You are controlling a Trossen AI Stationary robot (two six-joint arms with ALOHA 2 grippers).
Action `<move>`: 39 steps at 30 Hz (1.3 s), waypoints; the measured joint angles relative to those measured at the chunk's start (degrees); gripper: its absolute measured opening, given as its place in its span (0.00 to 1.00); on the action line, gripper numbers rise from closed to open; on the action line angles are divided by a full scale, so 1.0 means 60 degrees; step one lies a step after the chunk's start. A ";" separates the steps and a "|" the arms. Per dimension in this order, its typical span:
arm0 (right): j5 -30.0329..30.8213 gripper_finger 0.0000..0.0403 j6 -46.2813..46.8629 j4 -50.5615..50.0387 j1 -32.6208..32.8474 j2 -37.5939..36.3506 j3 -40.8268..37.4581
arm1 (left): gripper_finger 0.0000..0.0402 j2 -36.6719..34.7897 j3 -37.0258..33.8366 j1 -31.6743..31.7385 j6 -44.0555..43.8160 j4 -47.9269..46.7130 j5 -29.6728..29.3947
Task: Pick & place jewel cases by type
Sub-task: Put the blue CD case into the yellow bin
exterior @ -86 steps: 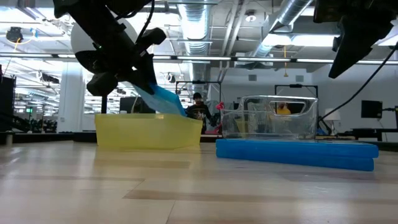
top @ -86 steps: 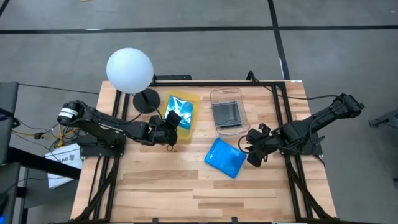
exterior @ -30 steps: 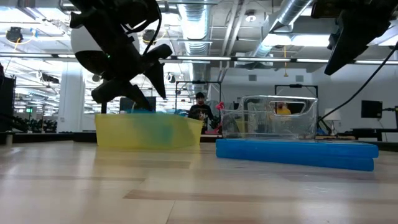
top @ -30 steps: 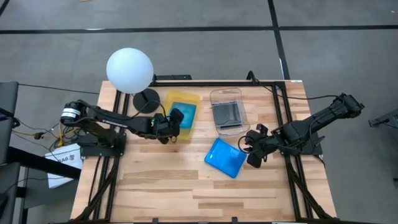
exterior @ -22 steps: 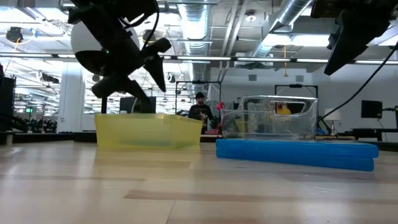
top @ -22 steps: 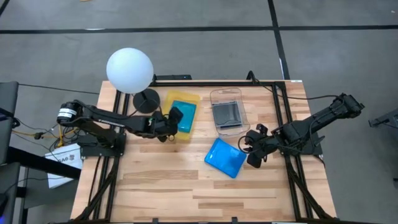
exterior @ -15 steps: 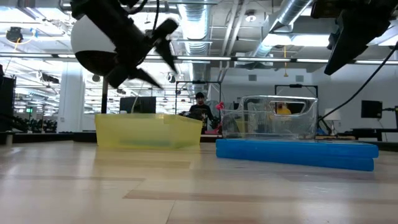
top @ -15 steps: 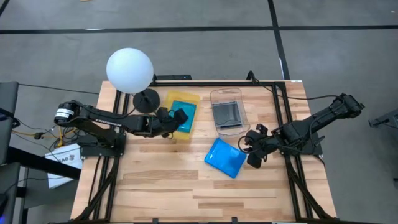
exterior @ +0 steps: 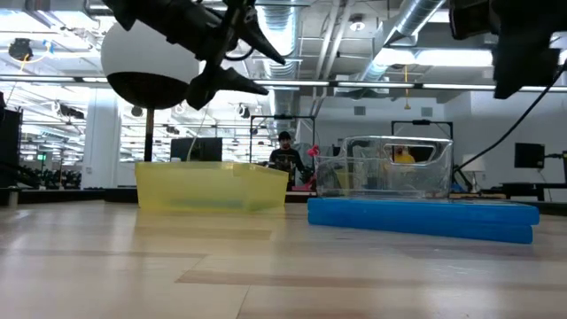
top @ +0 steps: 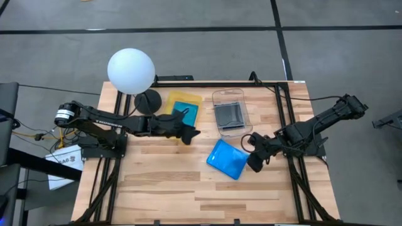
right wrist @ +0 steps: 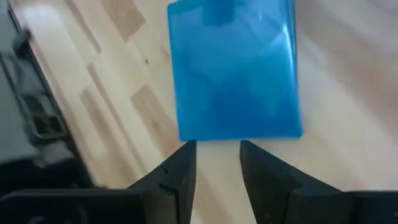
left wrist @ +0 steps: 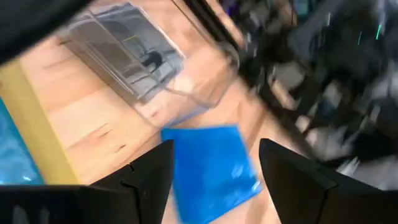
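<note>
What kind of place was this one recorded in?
Probably a large open lab or workshop: bare ducts and strip lights overhead, a grey concrete floor with taped lines, and a person at benches beyond the table.

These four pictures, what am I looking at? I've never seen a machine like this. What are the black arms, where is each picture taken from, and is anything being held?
It is a robot with two dark arms at a wooden table. One picture looks straight down from above, one looks level across the tabletop, and two come from cameras on the wrists.

From above, the left gripper is open and empty, beside the yellow tray, which holds a blue case. The right gripper is also open and empty, next to another blue case lying flat on the table. Its wrist camera shows that case just ahead of its fingers.

A clear container holds a grey case. The white ball is a lamp.

Nothing is held at this moment.
</note>
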 joint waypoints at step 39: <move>0.1289 0.29 0.7434 -0.1707 -0.1808 -0.0367 0.1002 | 0.56 -0.0951 -0.2894 -0.0007 0.4634 0.2050 0.2196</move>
